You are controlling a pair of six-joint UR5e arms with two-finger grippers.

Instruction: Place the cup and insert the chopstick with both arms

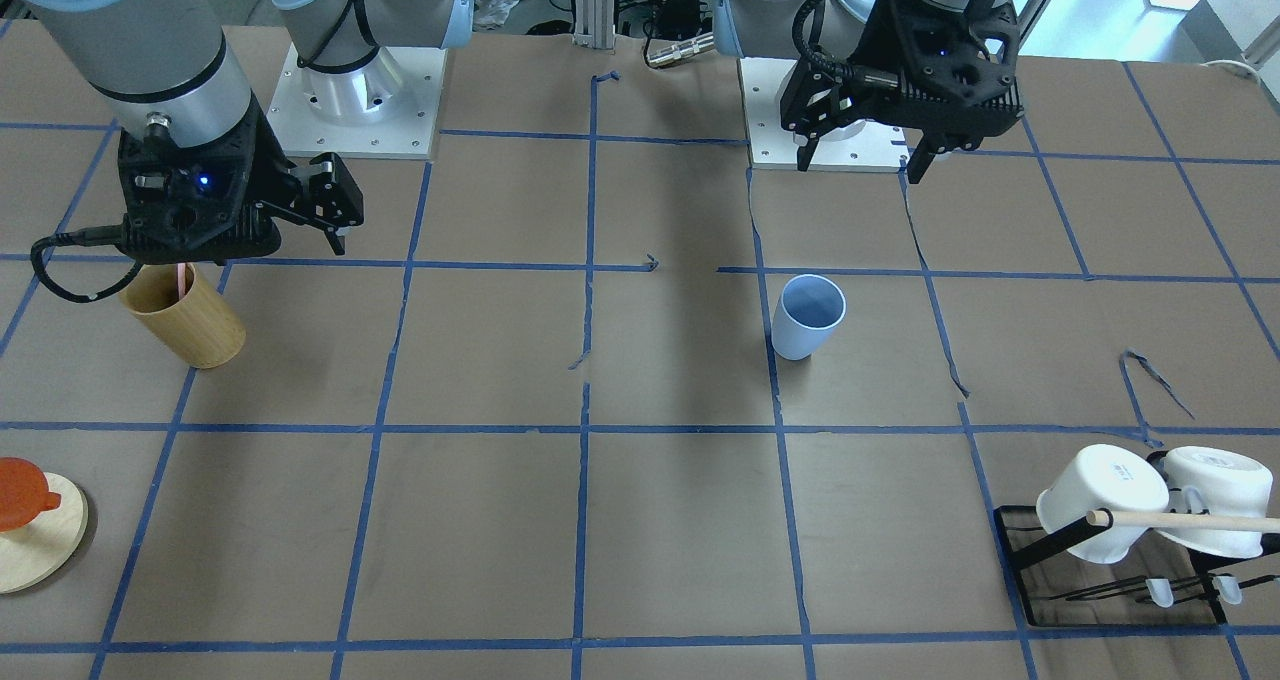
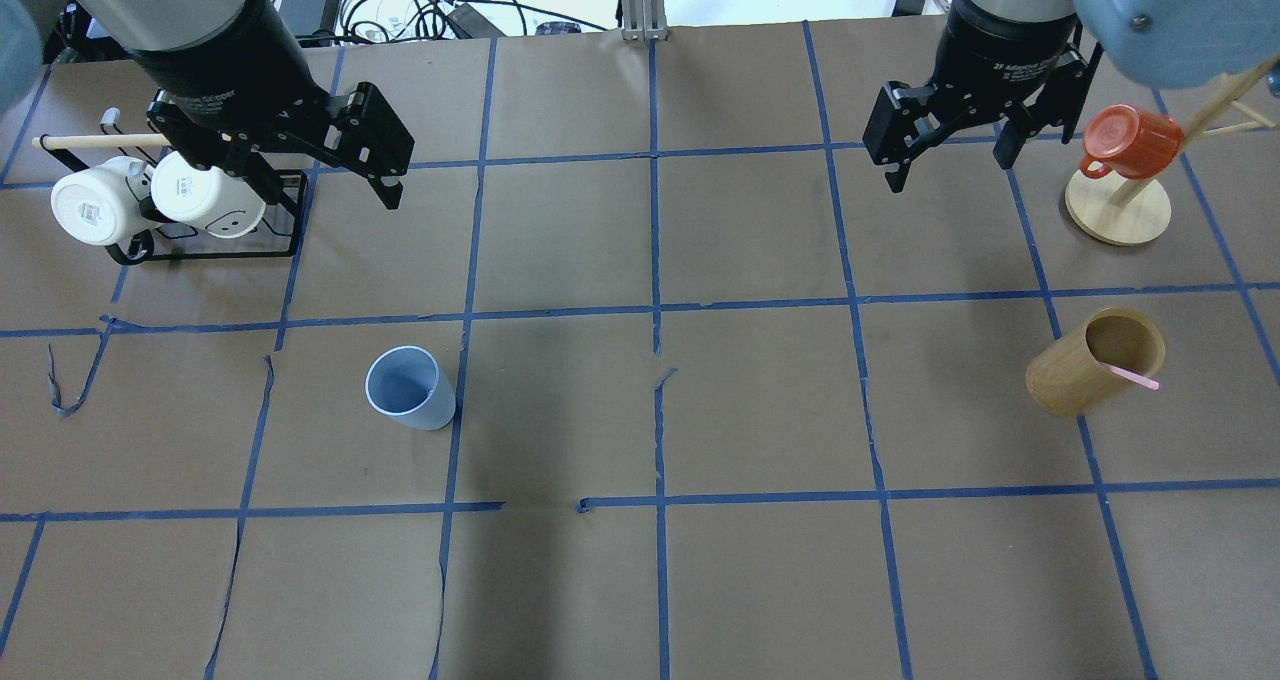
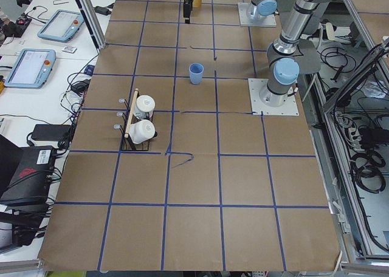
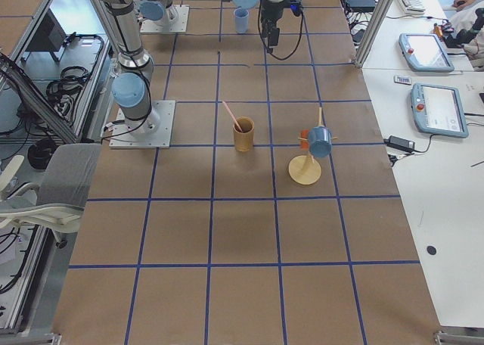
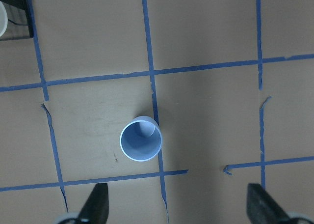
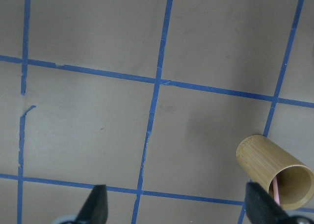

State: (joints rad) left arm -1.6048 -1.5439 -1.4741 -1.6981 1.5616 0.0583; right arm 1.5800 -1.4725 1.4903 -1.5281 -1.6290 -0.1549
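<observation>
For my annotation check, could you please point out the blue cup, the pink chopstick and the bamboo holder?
blue cup (image 2: pixel 402 385): overhead view, inner wall.
pink chopstick (image 2: pixel 1140 379): overhead view, protruding end.
bamboo holder (image 2: pixel 1060 385): overhead view, outer side.

Pink chopstick (image 2: pixel 1135 378) mostly hidden inside bamboo holder (image 2: pixel 1060 385), wooden stand (image 1: pixel 50 540) cut off by left edge

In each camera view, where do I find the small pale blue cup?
Front-facing: the cup stands right of centre.
Overhead: left of centre.
Exterior left: upper middle.
Exterior right: top edge, far end.
Left wrist: near centre, seen from above.
Right wrist: not in it.
Landmark: the mug rack, shown in front-facing, overhead and exterior left views.
</observation>
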